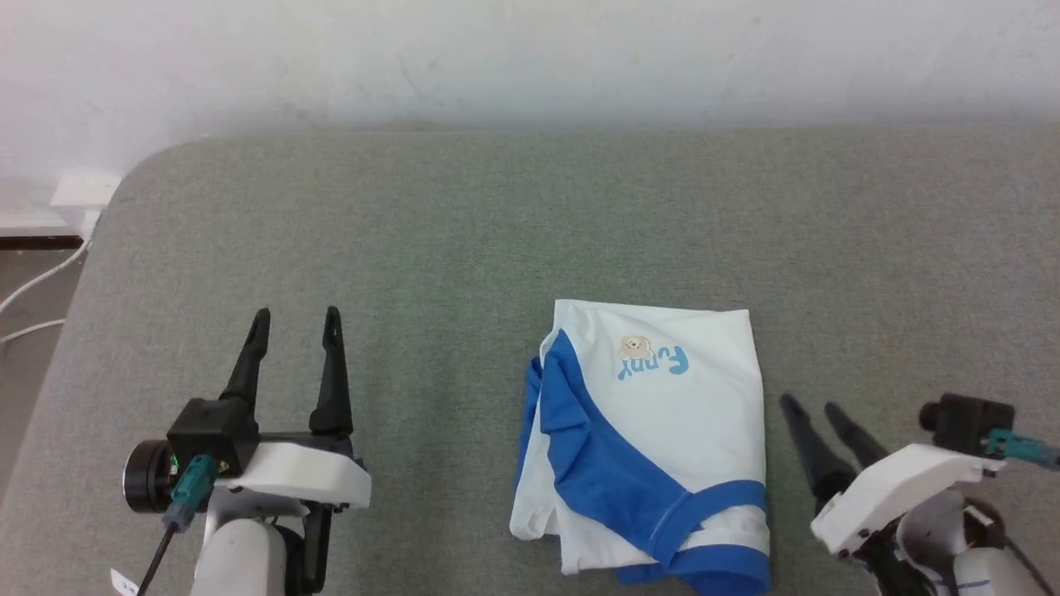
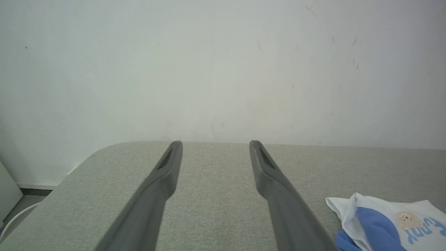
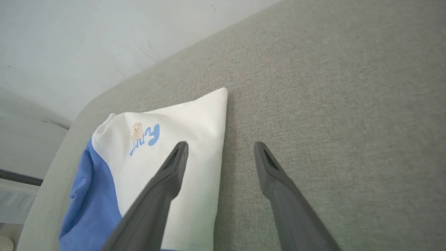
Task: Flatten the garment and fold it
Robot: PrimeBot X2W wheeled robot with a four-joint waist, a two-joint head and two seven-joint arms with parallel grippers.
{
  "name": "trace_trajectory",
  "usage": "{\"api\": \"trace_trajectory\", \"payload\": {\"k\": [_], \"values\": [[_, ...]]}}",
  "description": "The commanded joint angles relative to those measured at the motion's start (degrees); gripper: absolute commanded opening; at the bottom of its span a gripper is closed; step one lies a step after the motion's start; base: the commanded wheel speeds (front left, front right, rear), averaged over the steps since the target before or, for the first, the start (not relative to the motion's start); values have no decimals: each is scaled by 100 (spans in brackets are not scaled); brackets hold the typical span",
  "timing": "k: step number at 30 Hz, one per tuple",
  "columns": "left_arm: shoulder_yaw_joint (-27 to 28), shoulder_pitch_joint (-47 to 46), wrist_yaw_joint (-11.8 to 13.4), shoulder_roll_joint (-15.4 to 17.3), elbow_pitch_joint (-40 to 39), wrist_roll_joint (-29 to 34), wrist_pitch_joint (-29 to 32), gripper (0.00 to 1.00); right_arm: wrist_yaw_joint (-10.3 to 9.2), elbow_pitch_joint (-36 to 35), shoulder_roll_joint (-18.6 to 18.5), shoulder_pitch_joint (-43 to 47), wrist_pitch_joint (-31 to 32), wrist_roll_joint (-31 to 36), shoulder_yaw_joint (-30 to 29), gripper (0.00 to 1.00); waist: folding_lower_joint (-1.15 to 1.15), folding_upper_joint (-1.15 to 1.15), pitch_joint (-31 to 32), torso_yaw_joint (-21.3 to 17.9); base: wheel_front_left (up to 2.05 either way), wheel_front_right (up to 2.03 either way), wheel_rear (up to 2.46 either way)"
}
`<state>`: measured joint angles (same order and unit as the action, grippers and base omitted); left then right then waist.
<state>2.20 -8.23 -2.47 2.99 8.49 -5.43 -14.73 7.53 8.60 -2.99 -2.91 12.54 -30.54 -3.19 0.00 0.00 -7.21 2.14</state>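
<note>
The garment (image 1: pixel 662 430) is seen lying on the grey table (image 1: pixel 414 232), right of centre and near the robot's edge. It is folded into a compact upright packet with the bear and lettering on top and a blue band crossing it diagonally. It is held by neither arm. The left gripper (image 1: pixel 296 313) is parked well to the left over bare table, its fingers spread wide with nothing between them. The right gripper (image 1: pixel 807 403) is set just beside the packet's right edge, its fingers likewise apart and empty. In the right wrist view one finger is seen across the white cloth, but it is not touching it. The fold is judged to be still unfinished, so the step in hand is taken to be moving the right gripper in to grip the packet's right edge. The right gripper would best be lowered beside the cloth before being moved in to its right edge, so that the top layer is not dragged. The fingers should be left apart until they reach the edge, then closed on the cloth. The left edge looks less tidy, with blue and white layers protruding. If neatness is wanted, that side could be pressed flat gently without the packet being shifted.
</note>
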Motion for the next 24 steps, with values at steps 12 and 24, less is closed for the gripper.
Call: {"api": "trace_trajectory", "payload": {"k": [12, 24], "values": [[-59, 41, 7, -11, 43, 11, -27, 100, -4, 1278, 12, -317, 471, -498, 541, 100, 0, 0, -29, 166, 0, 0, 0], [-34, 82, 49, -11, -9, 11, -27, 100, -4, 1170, 12, -633, 1025, 751, 714, 0, 0, 0, -58, -107, 0, 0, 0]]}}
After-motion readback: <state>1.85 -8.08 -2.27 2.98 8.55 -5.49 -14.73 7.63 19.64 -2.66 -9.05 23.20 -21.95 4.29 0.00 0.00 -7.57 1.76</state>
